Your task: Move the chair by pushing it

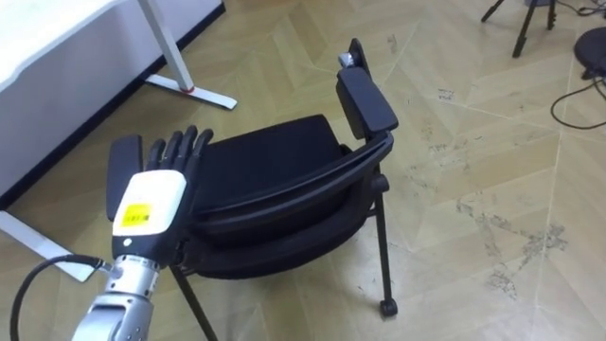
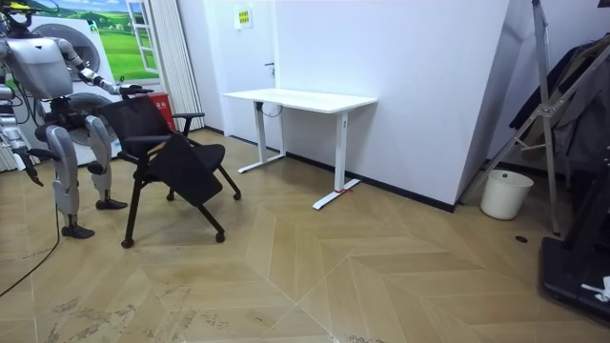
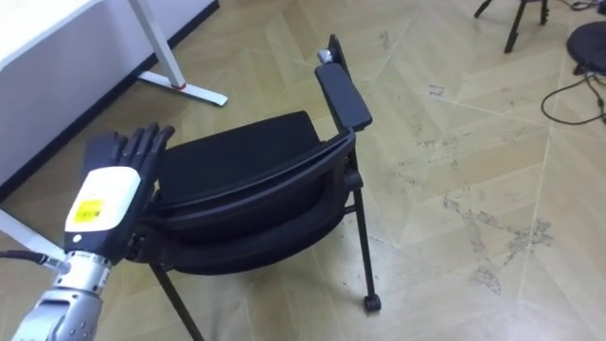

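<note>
The left hand lies on the left end of the chair back, with its fingers straight, close together and holding nothing. The right armrest is well beyond the fingertips. The room view adds the robot standing behind the chair, the white desk at the wall beyond it, and a white bucket far off, its contents hidden.

I work in bright, even light. The chair casts only a faint, soft shadow on the floor beneath it; beyond the chair the boards show a pale sheen. My left hand has a white back that shines.
</note>
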Robot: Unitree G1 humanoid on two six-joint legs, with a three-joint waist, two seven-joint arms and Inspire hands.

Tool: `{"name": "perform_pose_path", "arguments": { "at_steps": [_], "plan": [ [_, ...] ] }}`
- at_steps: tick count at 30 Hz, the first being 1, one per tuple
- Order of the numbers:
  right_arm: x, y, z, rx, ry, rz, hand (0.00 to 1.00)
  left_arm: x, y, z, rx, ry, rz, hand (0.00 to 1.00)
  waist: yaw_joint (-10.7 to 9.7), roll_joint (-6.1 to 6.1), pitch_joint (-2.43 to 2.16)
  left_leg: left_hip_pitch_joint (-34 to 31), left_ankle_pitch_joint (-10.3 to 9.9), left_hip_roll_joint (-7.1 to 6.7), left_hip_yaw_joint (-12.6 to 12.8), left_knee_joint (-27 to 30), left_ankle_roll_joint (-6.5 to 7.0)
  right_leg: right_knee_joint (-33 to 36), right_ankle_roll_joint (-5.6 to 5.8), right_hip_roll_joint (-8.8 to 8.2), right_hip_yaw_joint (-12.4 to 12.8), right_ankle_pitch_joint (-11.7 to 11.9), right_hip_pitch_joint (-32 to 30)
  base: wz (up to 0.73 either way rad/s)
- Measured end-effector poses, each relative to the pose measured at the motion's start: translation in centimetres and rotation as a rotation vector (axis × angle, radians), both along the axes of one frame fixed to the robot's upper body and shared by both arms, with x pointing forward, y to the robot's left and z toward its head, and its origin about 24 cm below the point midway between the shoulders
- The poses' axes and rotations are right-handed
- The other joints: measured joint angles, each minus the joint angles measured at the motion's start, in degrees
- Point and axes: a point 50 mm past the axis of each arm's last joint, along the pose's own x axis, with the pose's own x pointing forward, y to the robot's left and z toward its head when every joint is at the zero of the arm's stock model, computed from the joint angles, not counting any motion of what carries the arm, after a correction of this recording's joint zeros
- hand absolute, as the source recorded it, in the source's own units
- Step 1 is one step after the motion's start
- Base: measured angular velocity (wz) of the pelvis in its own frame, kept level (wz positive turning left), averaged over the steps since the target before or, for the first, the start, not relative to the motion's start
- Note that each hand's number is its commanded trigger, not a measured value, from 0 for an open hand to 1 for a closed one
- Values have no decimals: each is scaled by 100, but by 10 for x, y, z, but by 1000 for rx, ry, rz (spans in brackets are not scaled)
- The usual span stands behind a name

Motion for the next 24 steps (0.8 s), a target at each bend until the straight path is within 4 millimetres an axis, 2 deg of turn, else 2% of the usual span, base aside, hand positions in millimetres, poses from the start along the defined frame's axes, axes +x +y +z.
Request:
{"name": "perform_pose_path", "arguments": {
  "at_steps": [9,15,18,24],
  "plan": [
    [2,1,0,1,-4,1,0,0,4,-10,-22,47,31,0,-49,-6,3,10,0,0,5,-1,0,-1,-1,2,15,3,5,0],
    [2,0,0,-4,-4,-2,0,-1,5,-13,-22,60,43,0,-67,-29,18,71,0,4,143,-4,0,-6,1,10,103,5,27,-8],
    [2,0,0,-9,-3,-8,0,-2,6,-19,-21,79,53,0,-72,17,-13,95,0,4,168,-4,0,-7,2,10,119,17,43,-3],
    [7,1,0,-6,-16,-7,0,6,5,-25,-42,118,63,0,-54,48,-8,191,0,7,222,-6,0,-16,11,15,158,55,106,-3]
  ]
}}
